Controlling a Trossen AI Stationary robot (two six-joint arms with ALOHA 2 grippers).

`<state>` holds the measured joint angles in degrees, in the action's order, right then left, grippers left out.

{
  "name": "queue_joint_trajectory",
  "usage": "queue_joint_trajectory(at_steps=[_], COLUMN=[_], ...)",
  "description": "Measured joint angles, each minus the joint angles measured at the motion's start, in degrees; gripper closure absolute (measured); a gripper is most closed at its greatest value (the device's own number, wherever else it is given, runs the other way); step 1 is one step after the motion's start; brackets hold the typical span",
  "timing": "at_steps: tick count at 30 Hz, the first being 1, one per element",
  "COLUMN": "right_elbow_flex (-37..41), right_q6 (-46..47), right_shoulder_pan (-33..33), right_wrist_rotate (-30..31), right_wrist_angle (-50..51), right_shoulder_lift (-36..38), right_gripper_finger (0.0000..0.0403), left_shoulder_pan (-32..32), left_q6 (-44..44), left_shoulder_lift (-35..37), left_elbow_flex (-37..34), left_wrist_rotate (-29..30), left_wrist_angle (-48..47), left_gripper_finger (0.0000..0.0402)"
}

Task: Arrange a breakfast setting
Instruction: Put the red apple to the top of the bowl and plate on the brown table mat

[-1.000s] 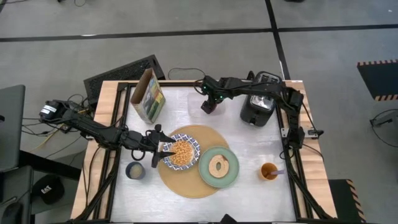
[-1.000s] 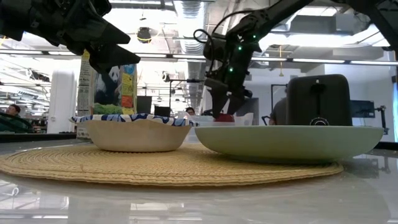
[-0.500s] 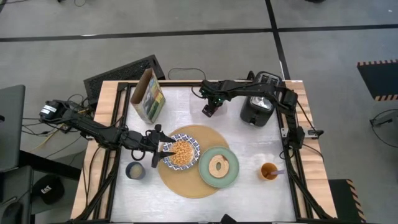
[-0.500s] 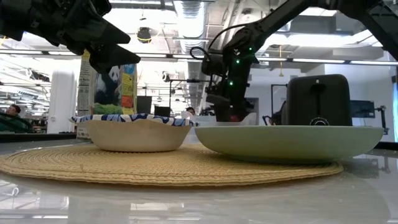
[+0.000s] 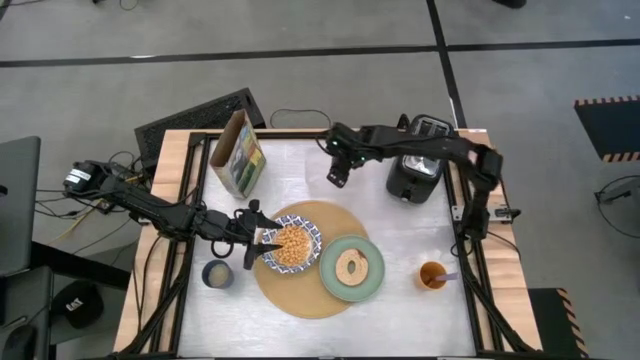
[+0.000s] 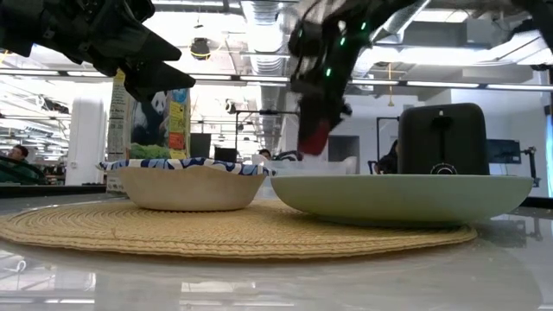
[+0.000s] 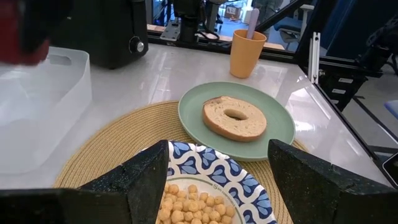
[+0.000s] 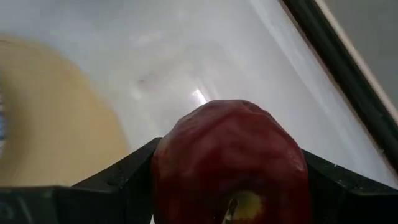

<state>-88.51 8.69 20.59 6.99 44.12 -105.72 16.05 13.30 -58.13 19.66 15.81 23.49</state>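
The clear container stands between the cereal box (image 5: 238, 152) and toaster (image 5: 415, 165). The mat (image 5: 300, 295), bowl (image 5: 290, 246) and plate (image 5: 351, 268) crowd the middle; the left gripper (image 5: 258, 241) blocks the bowl's side.

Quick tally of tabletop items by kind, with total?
Dishes: 2, bowl, plate
Cups: 2, orange cup, dark cup
Food: 3, bagel, apple, cereal box
Mat: 1
Toaster: 1
Clear container: 1
Total: 10
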Motion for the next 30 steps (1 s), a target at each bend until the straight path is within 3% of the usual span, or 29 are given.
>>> queue_joint_trajectory(at_steps=[7,12,30], right_elbow_flex=[0.00,-0.02,0.02], right_q6=[-1.45,-1.61,-1.64], right_shoulder_pan=[-6.76,-11.45,-16.71], right_wrist_rotate=[-0.58,-0.86,-1.20], right_wrist_angle=[3.33,4.03,0.67], right_shoulder_lift=[7.74,8.88,-8.25], right_gripper_finger=[0.0098,0.0098,0.0098], left_shoulder_pan=[0.00,0.00,0.00], left_q6=[0.00,0.26,0.26], left_shoulder_lift=[0.00,-0.01,-0.01], left_elbow_flex=[0.00,0.00,0.00], left_wrist_rotate=[0.00,-0.04,-0.11], left_wrist_angle=[-0.02,-0.05,-0.07], left_gripper_finger=[0.0143,0.0143,0.0143])
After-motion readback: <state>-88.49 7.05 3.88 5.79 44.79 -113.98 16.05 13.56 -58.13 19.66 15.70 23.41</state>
